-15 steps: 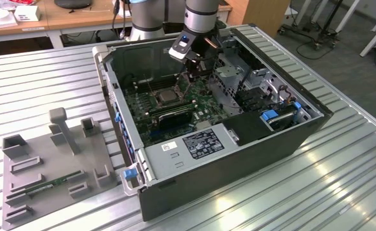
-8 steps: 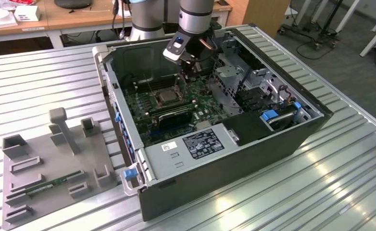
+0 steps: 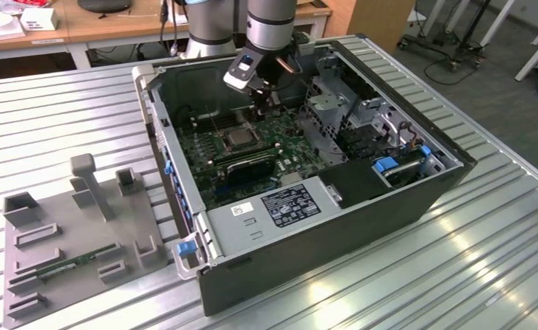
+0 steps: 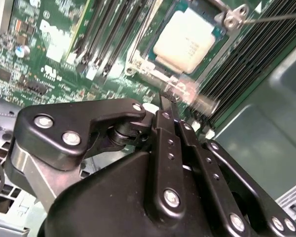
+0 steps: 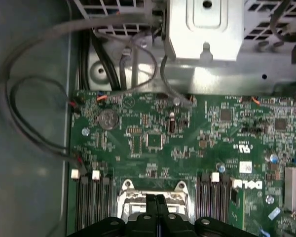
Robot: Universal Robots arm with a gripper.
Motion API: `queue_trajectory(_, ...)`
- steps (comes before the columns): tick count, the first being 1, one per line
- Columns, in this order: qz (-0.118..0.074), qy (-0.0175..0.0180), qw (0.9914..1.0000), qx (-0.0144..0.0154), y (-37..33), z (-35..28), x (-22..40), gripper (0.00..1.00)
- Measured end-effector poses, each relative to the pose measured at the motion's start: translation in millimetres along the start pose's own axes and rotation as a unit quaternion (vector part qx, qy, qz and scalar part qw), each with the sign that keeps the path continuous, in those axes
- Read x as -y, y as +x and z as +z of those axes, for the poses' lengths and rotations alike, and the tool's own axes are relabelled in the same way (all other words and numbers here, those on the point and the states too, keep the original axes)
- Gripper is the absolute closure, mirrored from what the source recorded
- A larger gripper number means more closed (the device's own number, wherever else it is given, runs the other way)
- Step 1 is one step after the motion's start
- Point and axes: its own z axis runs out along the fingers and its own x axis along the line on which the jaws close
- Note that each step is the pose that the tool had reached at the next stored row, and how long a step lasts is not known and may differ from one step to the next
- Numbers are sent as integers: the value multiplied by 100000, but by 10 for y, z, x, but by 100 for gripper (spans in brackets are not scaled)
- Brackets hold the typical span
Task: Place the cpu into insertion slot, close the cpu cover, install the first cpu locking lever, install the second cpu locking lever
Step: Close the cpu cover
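Observation:
The cpu (image 4: 184, 42) shows its silvery-grey face, lying flat in the insertion slot (image 3: 237, 139) on the green motherboard (image 5: 187, 143). The silvery cpu cover (image 4: 140, 57) frames it and looks lowered around it. A thin metal lever rod (image 4: 278, 17) runs off from the cover's screw tab (image 4: 234, 17). My gripper (image 4: 170, 101) is shut with nothing between its fingers, its tips just beside the socket's edge at a blurred metal bar (image 4: 190, 95). In the first wrist view the gripper (image 5: 155, 200) sits in front of the cover (image 5: 130, 197). The exterior view has the gripper (image 3: 263, 110) inside the open case, just behind the socket.
Black memory slots (image 4: 103, 29) flank the socket. A metal drive cage (image 3: 334, 117) and loose cables (image 5: 29, 113) crowd the case's far side. The power supply (image 3: 278, 206) fills the near end. A grey fixture tray (image 3: 76, 234) holding a green memory stick (image 3: 71, 265) lies outside.

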Motion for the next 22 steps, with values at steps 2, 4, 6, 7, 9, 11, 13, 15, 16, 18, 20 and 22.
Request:
queue_trajectory(2, -10, -16, 100000, 32, 1, 3, 43, 89)
queue_trajectory(4, -1, -28, 100000, 70, 1, 5, 86, 89)
queue_trajectory(6, -6, -33, 100000, 93, 2, 7, 116, 89)
queue_trajectory(7, -5, -39, 100000, 92, 2, 7, 126, 89)
queue_trajectory(9, -7, -42, 100000, 90, 2, 8, 140, 89)
queue_trajectory(11, -6, -41, 100000, 92, 2, 7, 149, 89)
queue_trajectory(13, -7, -41, 100000, 91, 2, 7, 156, 89)
queue_trajectory(15, -5, -41, 100000, 89, 2, 7, 163, 89)
queue_trajectory(16, -6, -41, 100000, 88, 2, 8, 168, 89)
queue_trajectory(18, -7, -43, 100000, 98, 2, 9, 182, 89)
queue_trajectory(20, -6, -40, 100000, 121, 2, 11, 207, 89)
queue_trajectory(22, -7, -39, 100000, 146, 3, 16, 241, 89)
